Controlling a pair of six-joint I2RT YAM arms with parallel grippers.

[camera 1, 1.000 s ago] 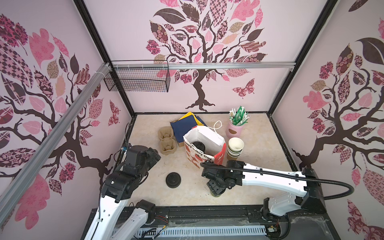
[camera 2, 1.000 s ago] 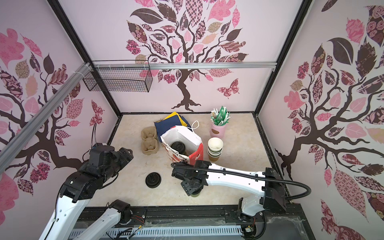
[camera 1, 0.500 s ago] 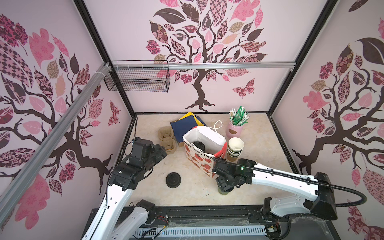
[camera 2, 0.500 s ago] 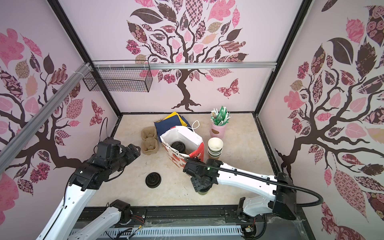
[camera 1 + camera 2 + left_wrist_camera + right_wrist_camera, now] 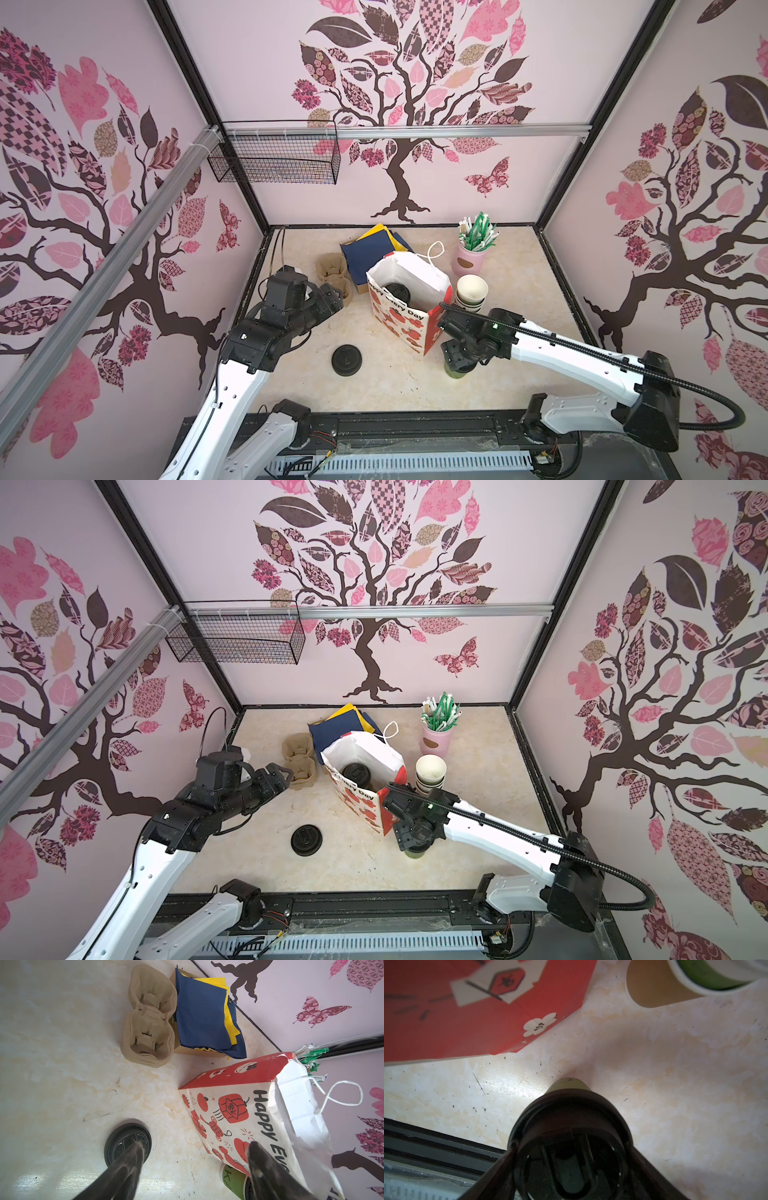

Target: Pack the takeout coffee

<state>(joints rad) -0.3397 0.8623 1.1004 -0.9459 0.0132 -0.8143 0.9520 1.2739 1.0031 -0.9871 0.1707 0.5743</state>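
Note:
One takeout coffee cup [image 5: 457,372] [image 5: 415,852] with a green body and black lid [image 5: 571,1136] stands on the table at the paper bag's front right corner. My right gripper [image 5: 457,360] [image 5: 571,1147] comes down over it, a finger against each side of the lid with no gap showing. A second lidded cup [image 5: 395,291] [image 5: 356,772] stands inside the red-and-white paper bag [image 5: 399,322] [image 5: 239,1109]. My left gripper [image 5: 332,297] [image 5: 193,1147] hovers open and empty left of the bag, near the cup carriers.
A loose black lid [image 5: 346,360] [image 5: 127,1142] lies on the table front left of the bag. Cardboard cup carriers [image 5: 332,274], blue and yellow napkins [image 5: 370,253], a pink jar of straws [image 5: 469,259] and nested lidless cups [image 5: 471,291] stand behind and beside the bag.
My right gripper has moved to the right along the bag's front with the lidded cup. My left gripper has swung back toward the cup carriers.

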